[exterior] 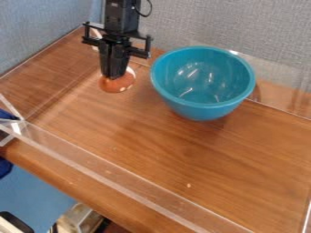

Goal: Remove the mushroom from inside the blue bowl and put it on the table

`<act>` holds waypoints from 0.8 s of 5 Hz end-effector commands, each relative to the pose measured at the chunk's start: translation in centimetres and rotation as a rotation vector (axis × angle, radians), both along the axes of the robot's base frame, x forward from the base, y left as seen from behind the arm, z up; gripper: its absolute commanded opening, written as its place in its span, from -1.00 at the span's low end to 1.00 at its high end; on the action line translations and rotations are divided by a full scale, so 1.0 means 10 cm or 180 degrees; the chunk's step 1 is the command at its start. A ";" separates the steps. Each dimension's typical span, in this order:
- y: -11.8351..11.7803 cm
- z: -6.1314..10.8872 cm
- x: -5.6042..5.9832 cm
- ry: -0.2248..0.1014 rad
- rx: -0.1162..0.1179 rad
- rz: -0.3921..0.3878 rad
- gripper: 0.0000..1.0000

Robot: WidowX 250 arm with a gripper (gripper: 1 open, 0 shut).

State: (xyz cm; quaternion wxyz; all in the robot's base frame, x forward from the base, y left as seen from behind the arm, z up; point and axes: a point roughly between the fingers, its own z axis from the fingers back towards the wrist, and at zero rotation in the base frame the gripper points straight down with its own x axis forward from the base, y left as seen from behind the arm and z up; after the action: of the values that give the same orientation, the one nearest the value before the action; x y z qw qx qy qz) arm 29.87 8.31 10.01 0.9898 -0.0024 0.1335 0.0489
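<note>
One toy mushroom [116, 82] sits pinched in the closed gripper [115, 73], low over the tabletop [183, 146] in the upper left of the frame, beside the empty blue bowl [203, 82], so I'd release gently, then lift straight up.

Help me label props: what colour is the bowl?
Glossy turquoise-blue bowl, clearest in the camera view.
</note>
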 end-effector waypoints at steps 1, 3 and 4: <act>-0.06 0.15 0.09 -0.0158 0.0025 -0.0033 -1.00; -0.17 0.16 0.13 -0.0146 -0.0001 -0.0058 -1.00; -0.16 0.10 0.17 -0.0106 0.0004 -0.0017 -1.00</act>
State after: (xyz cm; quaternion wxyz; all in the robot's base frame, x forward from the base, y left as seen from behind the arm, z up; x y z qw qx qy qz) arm 31.00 6.74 9.37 0.9883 -0.0072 0.1450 0.0479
